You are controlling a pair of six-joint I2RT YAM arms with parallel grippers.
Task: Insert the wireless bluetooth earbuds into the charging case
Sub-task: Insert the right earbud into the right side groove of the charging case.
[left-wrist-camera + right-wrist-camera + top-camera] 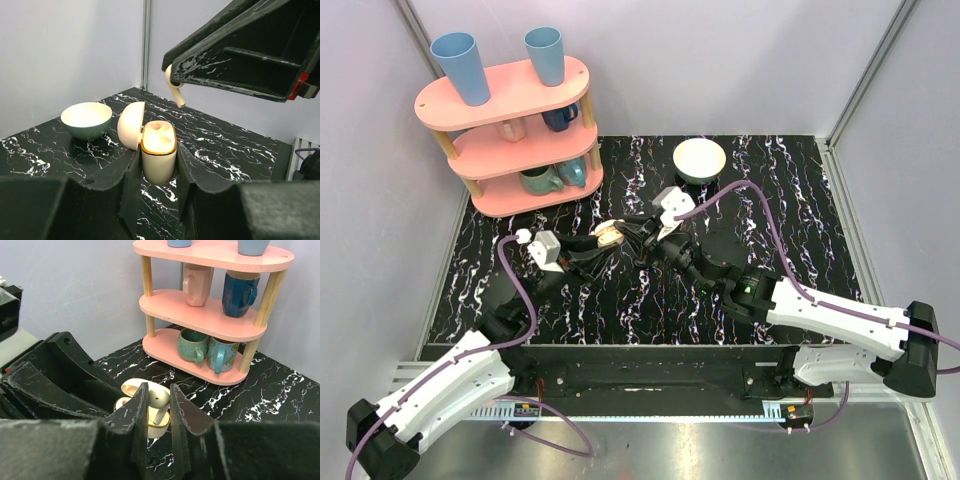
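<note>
From above, the left pincer (603, 241) and right pincer (642, 236) meet at the middle of the tabletop (790, 200), with the charging case (609, 235) gripped in the left one.

Left wrist view: that pincer is closed narrowly on the case's lower body, holding it upright with its lid (131, 125) swung open to the left. An earbud (174, 89) hangs stem-down from the right pincer above it. A white bowl (86, 119) sits beyond.

Right wrist view: the right pincer, nearly closed, pinches the earbud directly over the open case.
</note>
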